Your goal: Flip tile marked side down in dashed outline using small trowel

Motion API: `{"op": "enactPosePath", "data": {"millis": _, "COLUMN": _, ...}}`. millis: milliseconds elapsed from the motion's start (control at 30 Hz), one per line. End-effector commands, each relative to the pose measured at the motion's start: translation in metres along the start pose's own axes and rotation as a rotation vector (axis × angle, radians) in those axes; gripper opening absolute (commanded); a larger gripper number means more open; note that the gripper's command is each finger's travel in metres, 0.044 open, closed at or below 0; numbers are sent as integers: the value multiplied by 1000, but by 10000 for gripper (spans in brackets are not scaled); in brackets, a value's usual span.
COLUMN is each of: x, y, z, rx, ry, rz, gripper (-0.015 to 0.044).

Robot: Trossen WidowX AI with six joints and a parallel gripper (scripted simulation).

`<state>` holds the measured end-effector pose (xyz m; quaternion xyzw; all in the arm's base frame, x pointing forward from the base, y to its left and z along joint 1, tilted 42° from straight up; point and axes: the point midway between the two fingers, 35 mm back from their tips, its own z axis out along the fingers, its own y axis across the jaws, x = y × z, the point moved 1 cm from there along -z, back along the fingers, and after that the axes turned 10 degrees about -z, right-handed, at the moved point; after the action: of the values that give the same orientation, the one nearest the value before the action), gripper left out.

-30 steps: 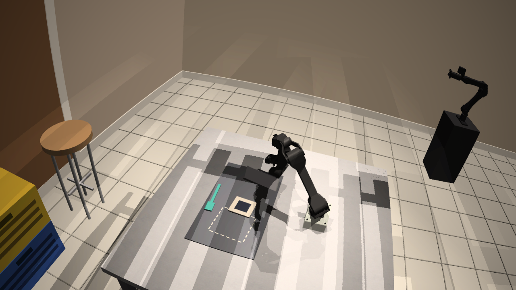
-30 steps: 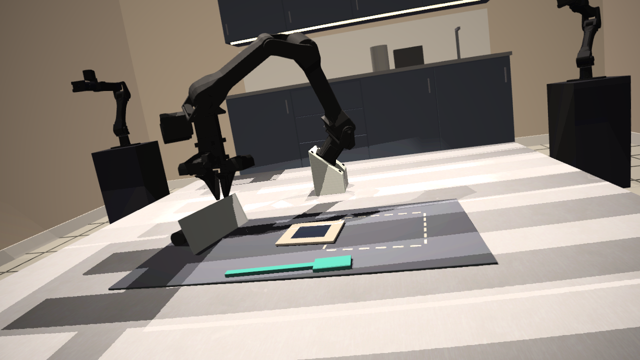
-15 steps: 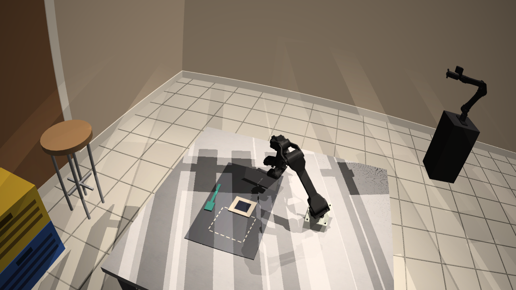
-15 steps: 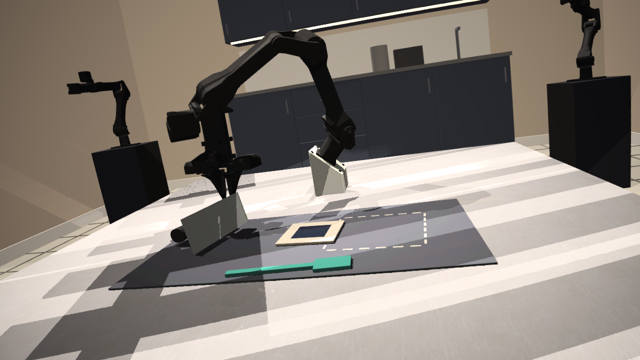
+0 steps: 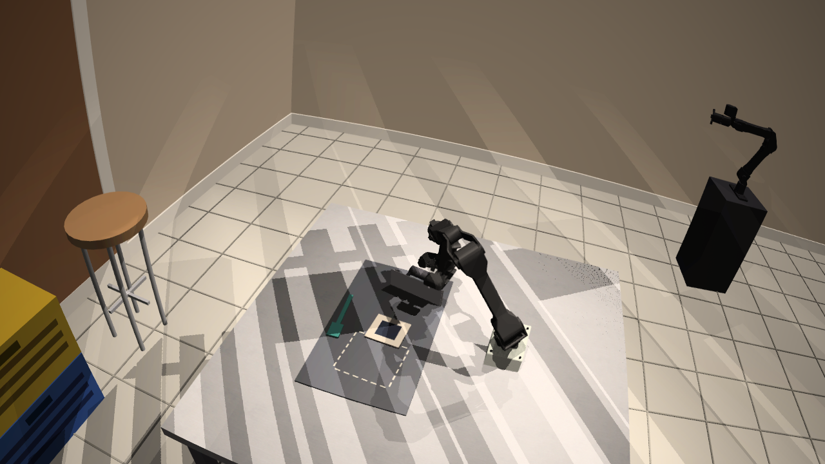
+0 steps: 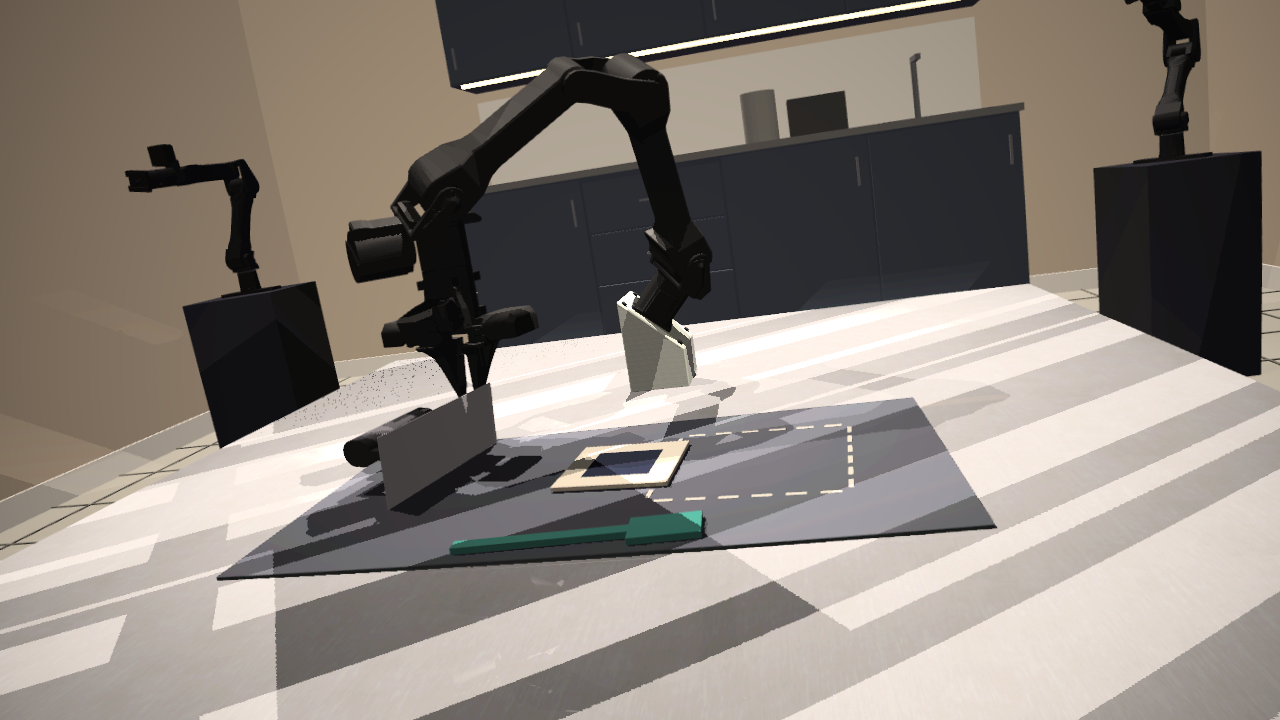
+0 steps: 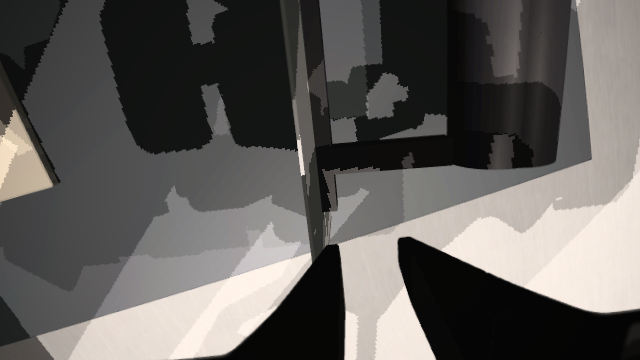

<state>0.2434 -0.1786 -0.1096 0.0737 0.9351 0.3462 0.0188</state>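
Exterior view: the flat worktop (image 5: 519,415) (image 6: 537,644) (image 7: 165,310) bears faint scuffs. The matte black arm (image 5: 487,288) (image 6: 537,89) reaches left over the thin grey mat (image 5: 323,369) (image 6: 913,501) (image 7: 225,170). At the mat's left, a grey-bladed tool (image 5: 412,288) (image 6: 438,447) (image 7: 310,200) stands on edge, its flat rectangular plate joined to a dark, smooth cylindrical grip. The hand (image 5: 427,274) (image 6: 466,391) (image 7: 368,253) is at its far upper edge, tapered fingers slightly open, nothing between them.

The square beige tile (image 5: 387,328) (image 6: 626,464) (image 7: 22,175) lies flat, dark mark up, across the left edge of the dashed outline (image 5: 390,386) (image 6: 850,465). Nearest is a slim green tool (image 5: 343,314) (image 6: 666,528), straight-handled, square-bladed.

Which tool is the trowel, I cannot tell. Grasping, turning, placing, release and clearing all seem left to do.
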Motion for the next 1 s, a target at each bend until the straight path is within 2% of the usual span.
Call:
{"op": "enactPosePath", "data": {"millis": 0, "x": -1, "y": 8, "z": 2, "rx": -8, "ry": 0, "rz": 2, "gripper": 100}}
{"op": "enactPosePath", "data": {"millis": 900, "x": -8, "y": 44, "z": 2, "rx": -7, "ry": 4, "rz": -2, "gripper": 100}}
{"op": "enactPosePath", "data": {"millis": 967, "x": -8, "y": 45, "z": 2, "rx": -7, "ry": 4, "rz": -2, "gripper": 47}}
